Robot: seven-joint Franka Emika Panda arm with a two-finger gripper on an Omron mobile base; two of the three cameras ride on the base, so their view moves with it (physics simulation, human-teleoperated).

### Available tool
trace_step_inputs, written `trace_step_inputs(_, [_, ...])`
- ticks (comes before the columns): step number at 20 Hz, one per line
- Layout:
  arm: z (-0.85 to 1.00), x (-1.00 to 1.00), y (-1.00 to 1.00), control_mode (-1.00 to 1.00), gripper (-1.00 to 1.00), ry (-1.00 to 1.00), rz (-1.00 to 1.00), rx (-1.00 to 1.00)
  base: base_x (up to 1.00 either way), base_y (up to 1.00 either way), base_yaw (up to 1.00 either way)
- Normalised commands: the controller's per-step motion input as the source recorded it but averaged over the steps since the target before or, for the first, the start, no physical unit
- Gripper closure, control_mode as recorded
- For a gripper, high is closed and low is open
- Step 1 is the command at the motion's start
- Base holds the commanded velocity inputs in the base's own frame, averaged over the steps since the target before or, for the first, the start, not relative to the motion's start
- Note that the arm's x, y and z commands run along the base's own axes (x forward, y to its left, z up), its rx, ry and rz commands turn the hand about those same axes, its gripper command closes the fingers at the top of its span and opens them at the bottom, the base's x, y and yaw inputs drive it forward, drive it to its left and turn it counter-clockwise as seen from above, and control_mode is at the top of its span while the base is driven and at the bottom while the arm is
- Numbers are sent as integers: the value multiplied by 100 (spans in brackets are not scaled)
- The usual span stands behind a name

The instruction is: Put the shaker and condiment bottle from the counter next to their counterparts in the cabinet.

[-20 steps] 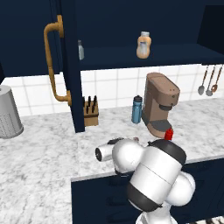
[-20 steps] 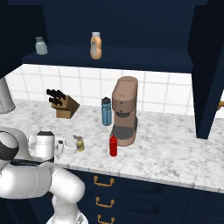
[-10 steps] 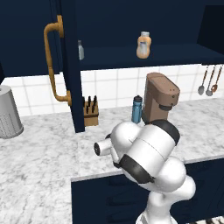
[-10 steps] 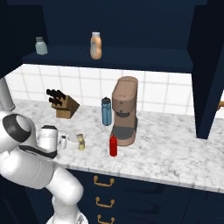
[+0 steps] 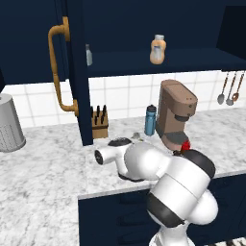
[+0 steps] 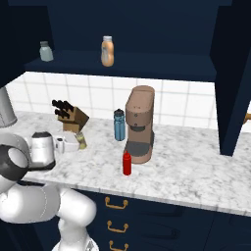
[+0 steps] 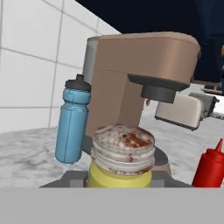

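Note:
The shaker [image 7: 120, 153], yellow-green with a tan cap, is held above the counter [image 6: 186, 171] between my dark fingers [image 7: 65, 178], and my gripper [image 7: 120, 180] is shut on its body. In the right base view the gripper [image 6: 72, 143] reaches the shaker [image 6: 81, 140] from the left, in front of the knife block. The red condiment bottle [image 6: 127, 163] stands in front of the coffee machine, right of the shaker [image 7: 210, 166]. On the cabinet shelf [image 6: 162, 68] stand the grey shaker [image 6: 46, 51] and the peach-orange bottle [image 6: 107, 50].
A brown coffee machine [image 6: 139, 125] and a blue bottle [image 6: 119, 125] stand just behind the shaker. The knife block [image 5: 99, 124] sits by the open cabinet door with its brass handle [image 5: 57, 67]. A grey canister [image 5: 9, 122] is far left, and utensils [image 5: 228, 89] hang at the right.
The jaws have gone from wide open to shut on the shaker. The arm's elbow has swung while the hand rose with the shaker.

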Motion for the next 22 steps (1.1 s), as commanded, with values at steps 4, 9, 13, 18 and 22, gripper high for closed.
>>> trace_step_inputs(4, [98, 1, -31, -100, 100, 4, 35, 22, 0, 0, 0])
trace_step_inputs(9, [84, 9, 0, -100, 100, 8, 56, 16, 0, 0, 0])
trace_step_inputs(13, [100, 0, 0, -100, 100, 2, 48, 8, 0, 0, 0])
trace_step_inputs(18, [100, -2, 1, -100, 100, 0, 37, 10, 0, 0, 0])
trace_step_inputs(22, [100, 0, 3, -100, 100, 0, 30, 3, 0, 0, 0])
